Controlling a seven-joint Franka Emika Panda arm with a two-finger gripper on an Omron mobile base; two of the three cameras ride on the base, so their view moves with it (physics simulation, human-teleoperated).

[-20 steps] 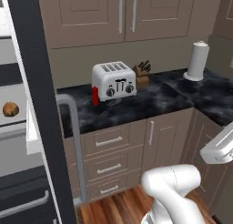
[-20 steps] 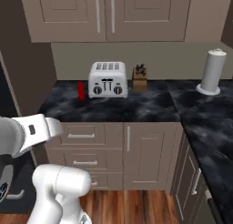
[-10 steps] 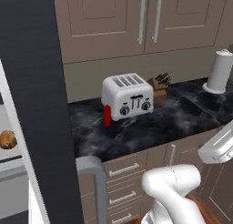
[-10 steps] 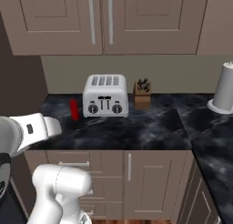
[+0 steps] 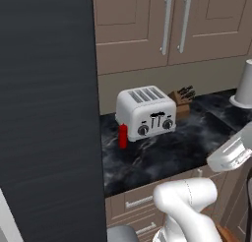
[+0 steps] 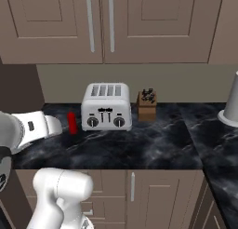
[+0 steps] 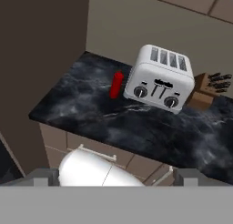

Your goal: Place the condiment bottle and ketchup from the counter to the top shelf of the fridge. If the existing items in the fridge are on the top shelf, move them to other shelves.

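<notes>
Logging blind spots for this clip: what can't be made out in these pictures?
- Red bottle: ketchup or condiment cannot be told; label too small. It hides part of the toaster in the left base view.
- Knife block: partly hidden behind the toaster in the left base view.
- White upright roll: cut by the frame edge in both base views.
- Fridge interior: a dark panel blocks it in the left base view.

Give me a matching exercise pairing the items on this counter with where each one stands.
Things:
1. red ketchup bottle
2. white four-slot toaster
3. brown wooden knife block
4. white paper towel roll

Places:
A. far right of the counter
B. just right of the toaster
C. left of the toaster
D. between bottle and knife block

Pairs: 1-C, 2-D, 3-B, 4-A
</notes>
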